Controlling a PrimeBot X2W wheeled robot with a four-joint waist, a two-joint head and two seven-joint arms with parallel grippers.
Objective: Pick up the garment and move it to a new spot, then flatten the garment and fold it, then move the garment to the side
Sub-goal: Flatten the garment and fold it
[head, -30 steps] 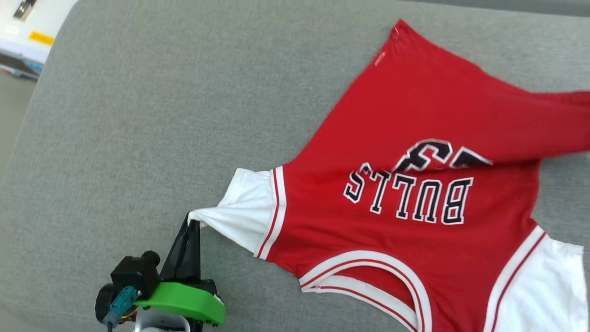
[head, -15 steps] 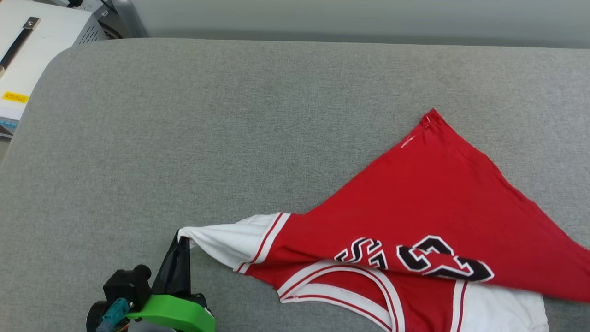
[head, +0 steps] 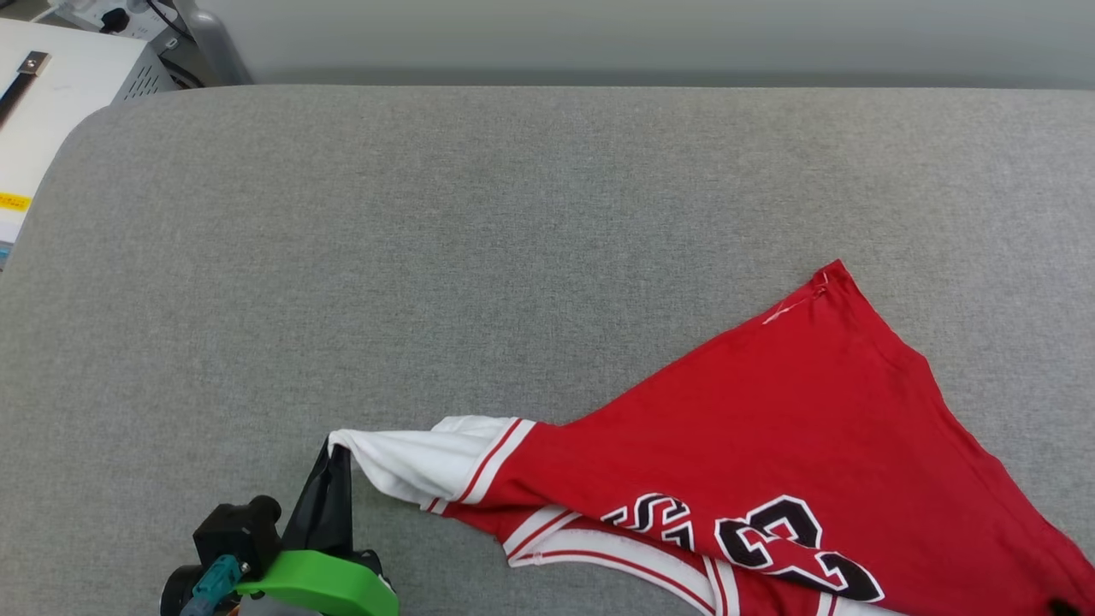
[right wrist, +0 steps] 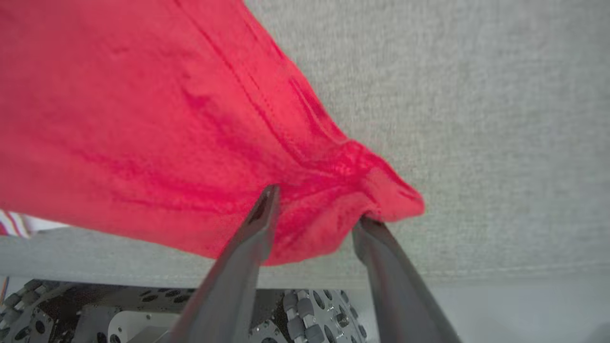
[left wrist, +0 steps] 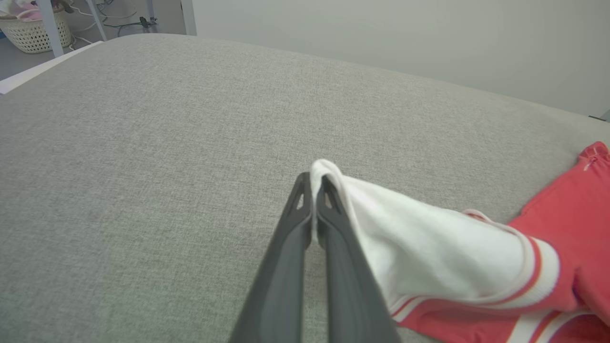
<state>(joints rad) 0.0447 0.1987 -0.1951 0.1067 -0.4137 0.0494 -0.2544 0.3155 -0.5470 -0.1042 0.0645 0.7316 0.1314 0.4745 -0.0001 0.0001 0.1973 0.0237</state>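
Observation:
The garment [head: 796,428], red with white sleeves, lies at the near right of the grey cushion. Its red body is folded over the black lettering, of which part shows. My left gripper [head: 334,449] at the lower left is shut on the tip of one white sleeve [left wrist: 419,238], which is pulled taut to the left. In the left wrist view the left gripper [left wrist: 313,178] pinches that sleeve tip well above the cushion. In the right wrist view my right gripper [right wrist: 318,205] has its fingers apart, and a bunched red corner of the garment [right wrist: 143,119] hangs between them.
The grey cushion [head: 428,257] stretches wide to the left and far side. A white box [head: 51,103] stands past its far left corner, and a wicker basket [left wrist: 33,33] on the floor beyond. Below the cushion's near edge is the robot's wheeled base [right wrist: 295,314].
The head camera has tilted, so the whole picture shifted. The red body has come over the lettering toward the near edge. The left gripper keeps hold of the sleeve.

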